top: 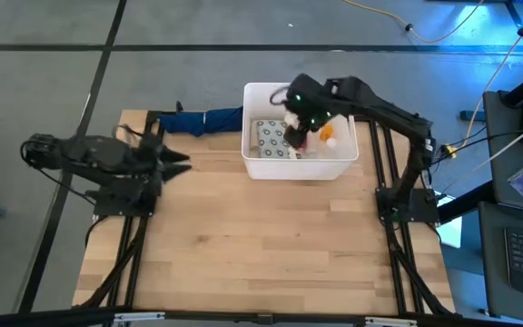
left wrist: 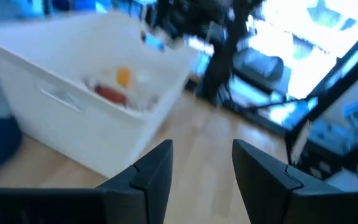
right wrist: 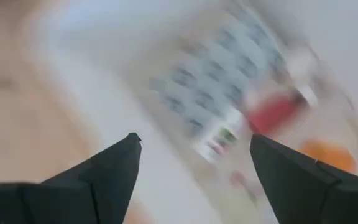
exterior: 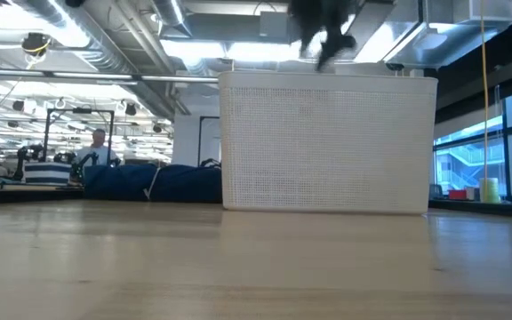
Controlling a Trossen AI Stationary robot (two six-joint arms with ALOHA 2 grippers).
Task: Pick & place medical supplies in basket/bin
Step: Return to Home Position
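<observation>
The white bin (top: 260, 168) stands at 12 o'clock on the table (top: 261, 245), and every supply we can see lies inside it. The grey dotted packet (top: 271, 136) is on the 9 o'clock side of the bin floor. The red bottle (right wrist: 272, 115) and an orange cap (top: 328, 138) are toward 3 o'clock.

The right gripper (right wrist: 194, 138) hangs over the bin's middle, its fingers spread wide with nothing between them. The left gripper (left wrist: 202, 146) waits at 9 o'clock on the table, parted and empty, pointing at the bin. A blue cloth (top: 202, 121) lies just beside the bin at its 9 o'clock.

We judge these items light. The bottles look stiff, round and smooth, so we would close across the body below the cap, where it cannot roll out. The packet looks flat and limp, so we would take 1 edge. The bin itself looks rigid but light, so a nudge to its rim could slide it.
</observation>
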